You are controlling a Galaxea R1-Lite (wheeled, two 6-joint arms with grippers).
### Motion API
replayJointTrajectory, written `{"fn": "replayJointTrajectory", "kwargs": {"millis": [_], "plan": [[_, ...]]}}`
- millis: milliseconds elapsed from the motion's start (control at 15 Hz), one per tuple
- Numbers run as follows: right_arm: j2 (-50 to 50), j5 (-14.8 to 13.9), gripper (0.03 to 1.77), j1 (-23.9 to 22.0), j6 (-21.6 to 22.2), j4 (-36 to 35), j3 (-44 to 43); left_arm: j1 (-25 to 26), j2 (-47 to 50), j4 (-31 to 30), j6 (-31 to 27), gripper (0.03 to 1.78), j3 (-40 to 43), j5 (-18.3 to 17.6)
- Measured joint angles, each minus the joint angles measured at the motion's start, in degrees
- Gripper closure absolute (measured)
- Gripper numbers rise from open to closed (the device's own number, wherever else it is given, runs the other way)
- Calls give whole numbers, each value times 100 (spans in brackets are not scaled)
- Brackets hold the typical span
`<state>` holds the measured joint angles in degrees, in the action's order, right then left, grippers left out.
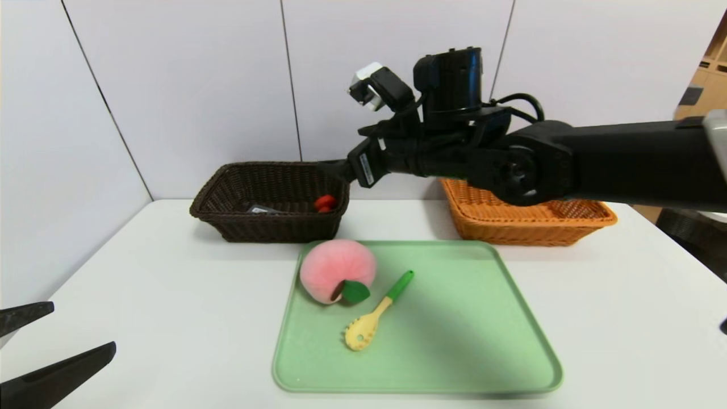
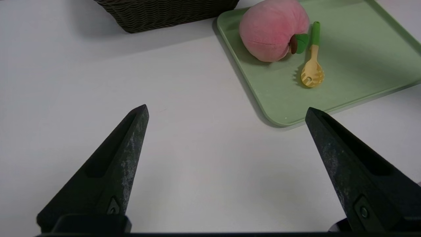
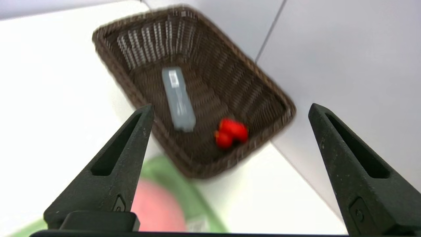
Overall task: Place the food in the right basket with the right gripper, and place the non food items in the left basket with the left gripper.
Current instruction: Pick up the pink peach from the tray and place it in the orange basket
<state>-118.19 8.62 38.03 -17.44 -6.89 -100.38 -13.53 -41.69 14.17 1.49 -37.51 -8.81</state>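
From overhead, the right gripper (image 1: 339,168) hangs above the dark brown basket (image 1: 227,196), well apart from the plush peach (image 1: 336,269) on the green tray (image 1: 471,318); the pasta spoon (image 1: 375,312) lies diagonally, handle toward the orange basket (image 1: 534,224). Left wrist: left gripper (image 2: 227,115), fingers wide apart, high over the table (image 2: 82,82), empty. Right wrist: splayed fingers (image 3: 113,168) frame the grey case (image 3: 178,98) and red duck (image 3: 232,132) inside.

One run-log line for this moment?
right claw: open, above dark basket | duck, case: inside | peach, spoon: on tray
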Motion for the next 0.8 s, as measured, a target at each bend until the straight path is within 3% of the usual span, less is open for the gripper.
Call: {"fn": "replayJointTrajectory", "kwargs": {"millis": [200,800], "plan": [[937,-265,15,20,-13,391,1193,-2,18,-2,5,12,-2,-9],[3528,-1241,11,-89,433,417,4357,-9,285,5,-1,12,85,-22]]}}
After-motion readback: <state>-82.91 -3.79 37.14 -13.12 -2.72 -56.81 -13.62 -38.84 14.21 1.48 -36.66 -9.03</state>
